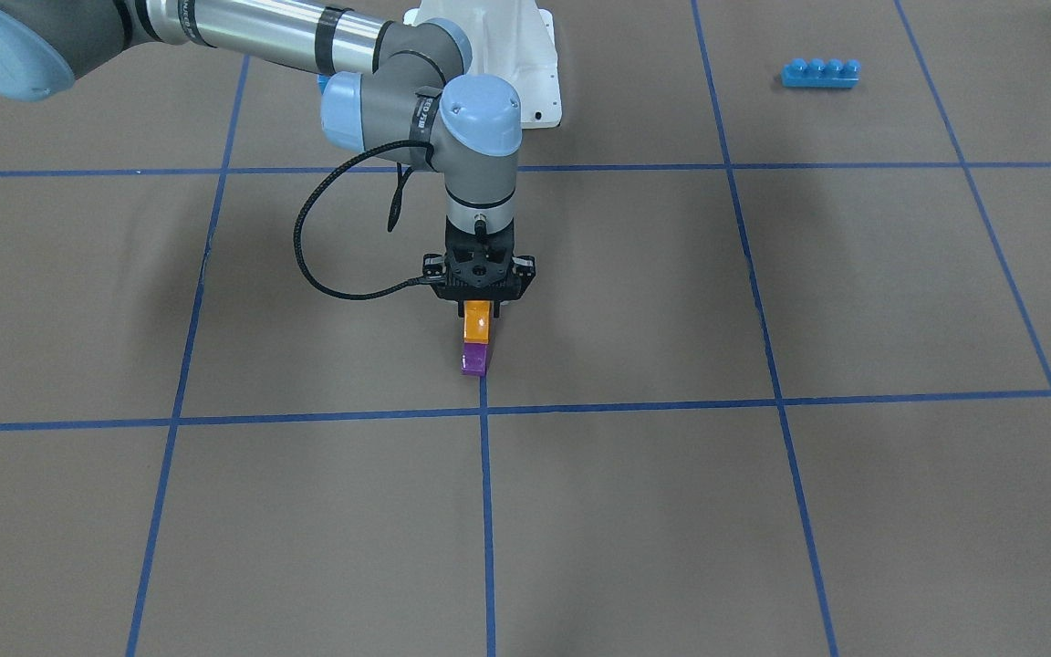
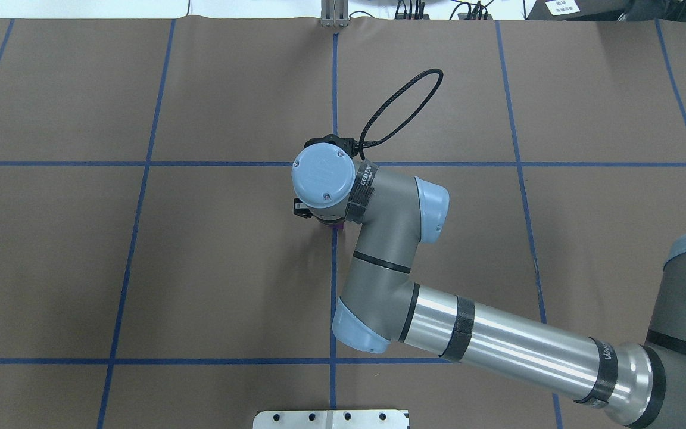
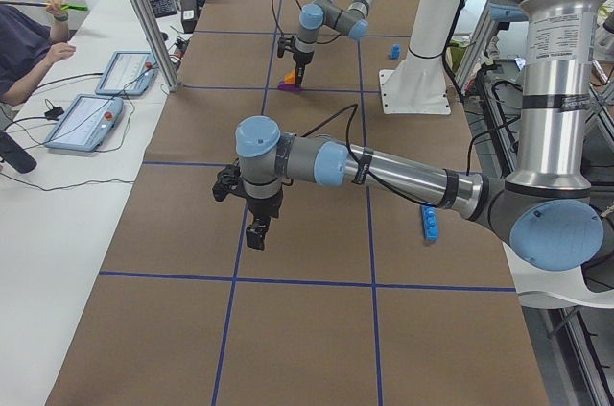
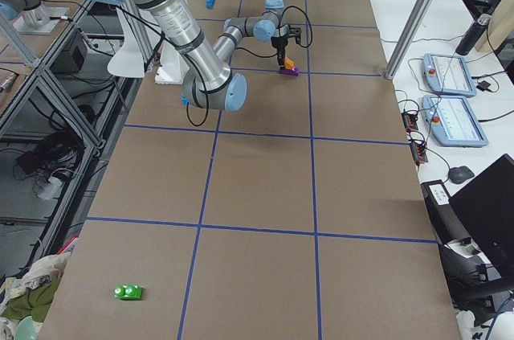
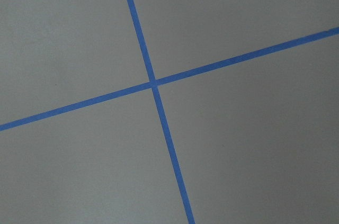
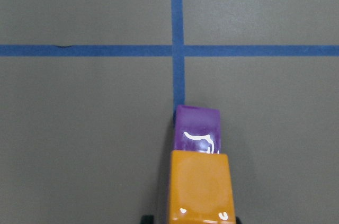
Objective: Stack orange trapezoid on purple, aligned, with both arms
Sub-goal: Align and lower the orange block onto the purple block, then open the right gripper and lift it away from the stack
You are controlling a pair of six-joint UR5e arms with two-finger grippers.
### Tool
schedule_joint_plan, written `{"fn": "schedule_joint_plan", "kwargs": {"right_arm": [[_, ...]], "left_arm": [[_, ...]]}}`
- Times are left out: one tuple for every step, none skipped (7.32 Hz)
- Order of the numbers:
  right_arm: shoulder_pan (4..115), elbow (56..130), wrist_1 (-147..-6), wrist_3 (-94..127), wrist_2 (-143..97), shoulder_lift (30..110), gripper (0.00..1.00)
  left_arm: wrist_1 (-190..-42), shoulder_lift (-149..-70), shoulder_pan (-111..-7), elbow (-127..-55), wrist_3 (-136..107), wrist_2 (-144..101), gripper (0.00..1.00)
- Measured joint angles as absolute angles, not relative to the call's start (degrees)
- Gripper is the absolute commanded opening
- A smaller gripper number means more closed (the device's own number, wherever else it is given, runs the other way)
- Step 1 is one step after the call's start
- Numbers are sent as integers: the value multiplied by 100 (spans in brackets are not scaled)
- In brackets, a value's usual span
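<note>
Orange trapezoid (image 1: 476,327) sits on top of the purple block (image 1: 474,359). The two touch, and from the front-facing camera their side faces look roughly in line. The pair stands on the brown table (image 1: 763,511), over a blue tape line (image 1: 486,511), just on the robot's side of a tape crossing. The right gripper (image 1: 480,308) points straight down over the stack, its fingers drawn in narrow on the upper part of the orange piece, one on either side. In the right wrist view the orange piece fills the bottom centre with the purple one showing beyond it, and only the dark finger tips peek in at the lower edge. The left gripper (image 3: 255,233) hangs pointing down above bare table, well apart from the stack. Its fingers are wide open, and its wrist camera sees only crossed tape lines. A long blue brick (image 1: 820,73) lies well apart from the stack, toward the robot's left side.
</note>
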State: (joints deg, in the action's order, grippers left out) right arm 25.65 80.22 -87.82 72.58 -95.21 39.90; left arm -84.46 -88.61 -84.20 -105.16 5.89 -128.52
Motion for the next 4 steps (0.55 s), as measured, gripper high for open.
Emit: {"fn": "schedule_joint_plan", "kwargs": {"right_arm": [[2554, 8026, -8781, 7244, -9495, 3985, 100], [2556, 8070, -8784, 7233, -9497, 3983, 100], [2576, 8202, -8811, 7228, -9537, 3984, 100], [2629, 8439, -8940, 7226, -9639, 3991, 100]], "left_arm": [[-8446, -8860, -8420, -10523, 589, -12855, 100], [-8446, -8860, -8420, -10533, 589, -12857, 100], [-8446, -8857, -8420, -10548, 589, -12858, 100], [-8446, -8854, -8422, -10558, 589, -12858, 100]]}}
